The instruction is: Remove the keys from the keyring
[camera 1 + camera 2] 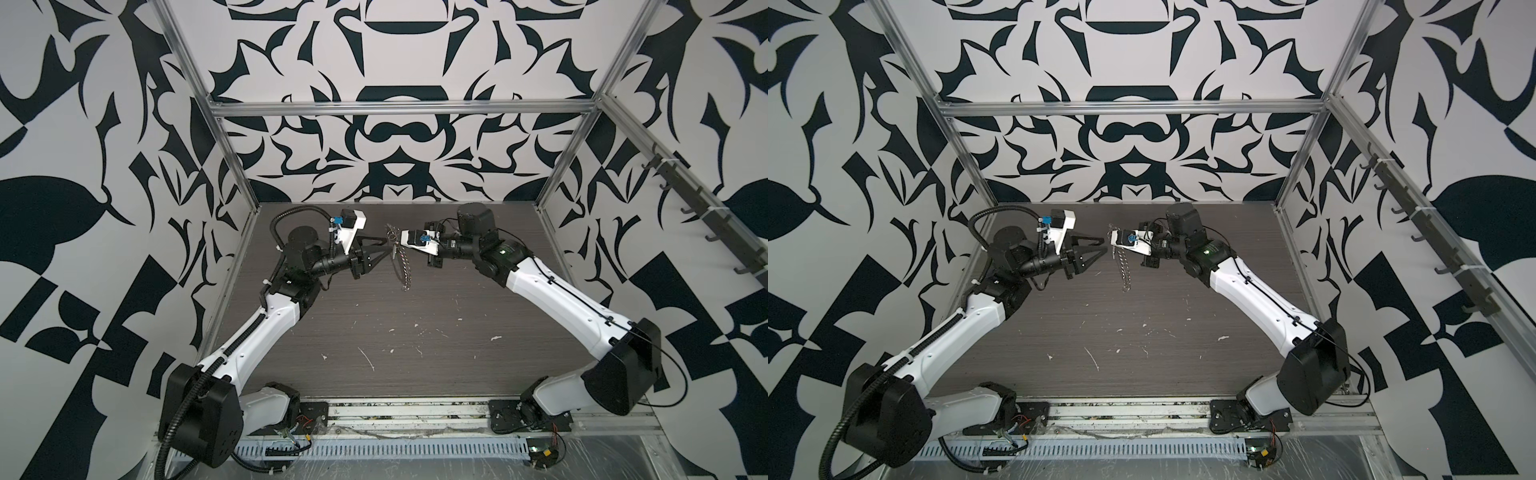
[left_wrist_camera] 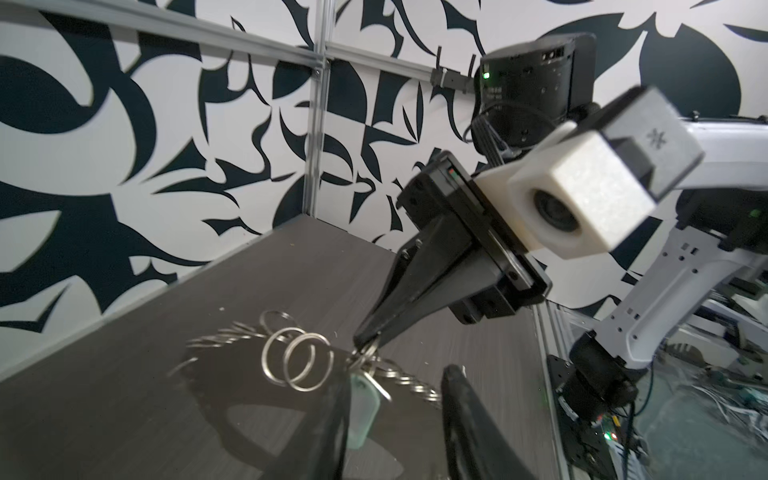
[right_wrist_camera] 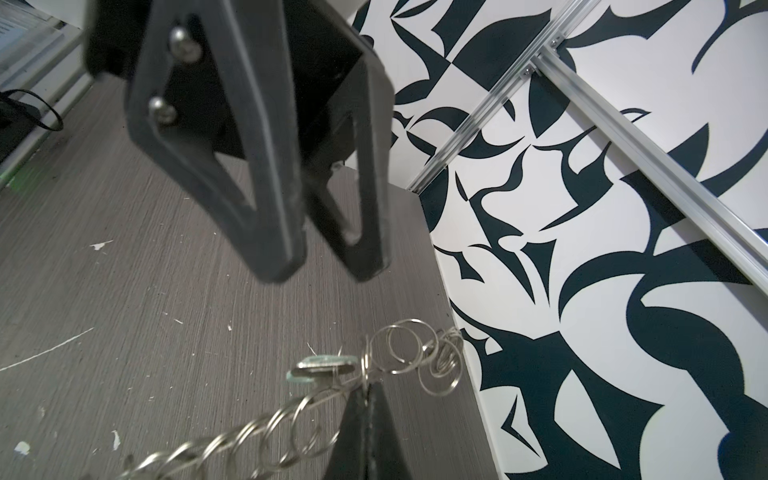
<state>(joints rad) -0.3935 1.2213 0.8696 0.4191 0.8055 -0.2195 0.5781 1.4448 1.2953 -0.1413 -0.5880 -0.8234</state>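
Two grippers of mine meet above the far side of the dark table (image 1: 415, 332): my left gripper (image 3: 324, 270) hangs with its jaws parted, gripping nothing, while my right gripper (image 2: 364, 338) is clenched on the keyring (image 3: 257, 430). Its chain of small rings dangles below that grip. The keys (image 2: 365, 405), a pale oval tag, hang just beside my right fingertips and near the left ones.

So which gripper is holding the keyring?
The right gripper, shut on the keyring; the left gripper is open and grips nothing.
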